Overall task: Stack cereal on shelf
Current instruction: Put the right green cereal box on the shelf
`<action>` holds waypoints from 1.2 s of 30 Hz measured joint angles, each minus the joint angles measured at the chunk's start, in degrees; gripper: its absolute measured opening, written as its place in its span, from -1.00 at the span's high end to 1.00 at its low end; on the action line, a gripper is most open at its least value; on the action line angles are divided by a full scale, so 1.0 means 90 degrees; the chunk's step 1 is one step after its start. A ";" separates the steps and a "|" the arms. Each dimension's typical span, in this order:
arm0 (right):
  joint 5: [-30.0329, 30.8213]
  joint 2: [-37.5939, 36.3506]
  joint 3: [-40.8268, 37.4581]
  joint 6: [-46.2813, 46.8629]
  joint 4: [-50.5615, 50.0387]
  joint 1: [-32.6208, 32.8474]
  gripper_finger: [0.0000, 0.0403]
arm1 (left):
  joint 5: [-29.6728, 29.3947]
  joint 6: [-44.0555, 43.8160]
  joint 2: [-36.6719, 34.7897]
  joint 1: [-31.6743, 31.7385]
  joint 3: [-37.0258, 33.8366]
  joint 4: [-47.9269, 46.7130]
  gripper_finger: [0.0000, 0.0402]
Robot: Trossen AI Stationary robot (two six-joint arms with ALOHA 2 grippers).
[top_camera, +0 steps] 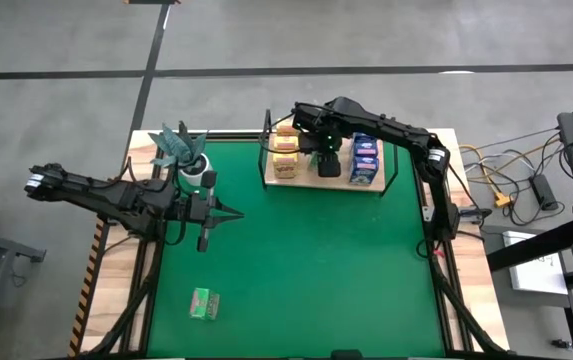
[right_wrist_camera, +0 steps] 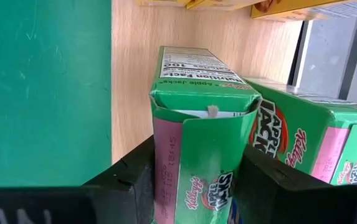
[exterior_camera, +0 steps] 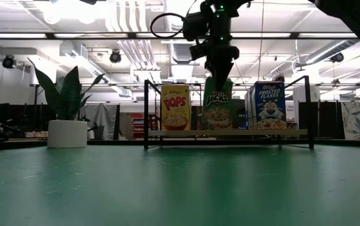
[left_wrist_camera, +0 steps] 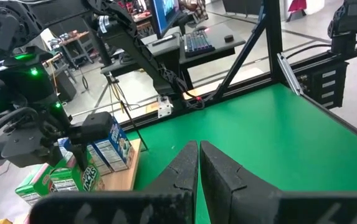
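The shelf [top_camera: 306, 181] stands at the mat's far side, a light wooden board in a black wire frame. On it are yellow boxes [exterior_camera: 175, 108], blue boxes [exterior_camera: 269, 105] and a second green box [right_wrist_camera: 303, 143]. My right gripper [top_camera: 328, 160] is over the shelf's middle, part open around a green cereal box [exterior_camera: 217, 107]. Another green box [top_camera: 204, 304] lies flat on the green mat near its front left. My left gripper [top_camera: 236, 213] is shut and empty over the mat's left part, pointing toward the table's right edge. My right gripper has the green box between its two fingers [right_wrist_camera: 134, 180], one on each opposite side of its upper end [exterior_camera: 217, 83]. The fingers come from above, pointing down. The box stands upright below them, its lower end at the shelf board [exterior_camera: 230, 132]; whether it rests there I cannot tell.
A white pot with a teal plant [top_camera: 181, 150] stands at the mat's far left corner, just beyond my left arm. The shelf's black posts [exterior_camera: 146, 113] rise at its corners. The green mat [top_camera: 366, 270] spreads in front of the shelf.
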 joint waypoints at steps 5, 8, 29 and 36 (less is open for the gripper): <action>0.0002 0.0000 -0.0010 0.0085 0.0039 0.0000 0.05 | 0.0000 -0.0001 -0.0002 -0.0001 0.0000 -0.0007 1.00; 0.0002 0.0000 -0.0010 0.0174 0.0068 0.0000 -0.04 | 0.0000 -0.0001 -0.0002 0.0000 0.0000 -0.0004 1.00; 0.0001 -0.0027 0.0923 0.0852 -0.0356 0.0049 0.34 | -0.0002 -0.0002 -0.0005 0.0000 0.0000 -0.0052 1.00; 0.0000 0.0061 0.0738 0.0836 -0.0312 0.0046 0.92 | -0.0002 -0.0002 -0.0002 -0.0002 0.0000 -0.0058 1.00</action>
